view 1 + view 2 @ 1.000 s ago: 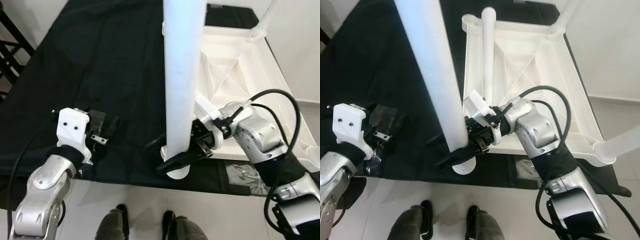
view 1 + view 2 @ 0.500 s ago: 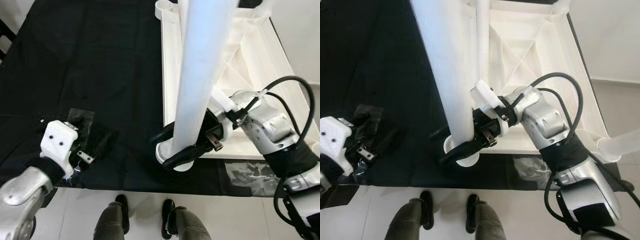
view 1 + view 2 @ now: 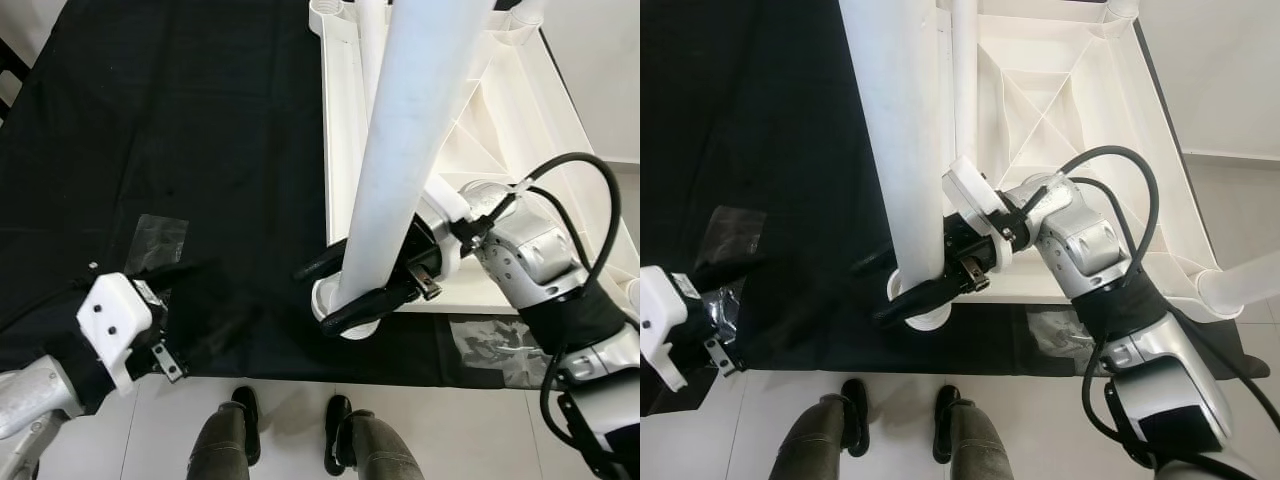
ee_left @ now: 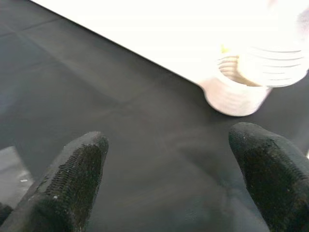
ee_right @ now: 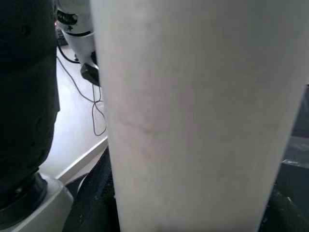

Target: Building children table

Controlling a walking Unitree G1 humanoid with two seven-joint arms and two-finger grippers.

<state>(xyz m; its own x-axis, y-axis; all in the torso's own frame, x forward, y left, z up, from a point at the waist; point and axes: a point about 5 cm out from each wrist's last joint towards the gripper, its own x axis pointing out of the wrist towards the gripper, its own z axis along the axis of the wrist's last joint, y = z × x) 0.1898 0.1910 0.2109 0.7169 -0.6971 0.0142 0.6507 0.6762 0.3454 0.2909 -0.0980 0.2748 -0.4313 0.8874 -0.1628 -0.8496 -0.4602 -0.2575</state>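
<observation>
The white tabletop (image 3: 500,130) lies upside down on a black cloth (image 3: 200,130). A long white table leg (image 3: 400,160) stands tilted at its near left corner. In the left wrist view the leg's threaded lower end (image 4: 273,65) meets the corner socket (image 4: 235,96). My right gripper (image 3: 345,287) is shut on the leg just above the socket, one black finger on each side. My left gripper (image 4: 171,145) hovers low over the cloth at the near left, open with nothing between its fingers. Its white wrist mount (image 3: 115,325) sits near the cloth's front edge.
A second white leg (image 3: 965,80) lies inside the upturned tabletop. Another leg (image 3: 1240,285) sticks out at the near right corner. Clear plastic scraps (image 3: 495,345) lie on the cloth. A pair of legs in dark shoes (image 3: 290,440) stands on the pale floor at the cloth's front edge.
My left arm has pulled back toward the near left edge of the cloth. The held leg now leans more to the right at its top. The camera has shifted too.
</observation>
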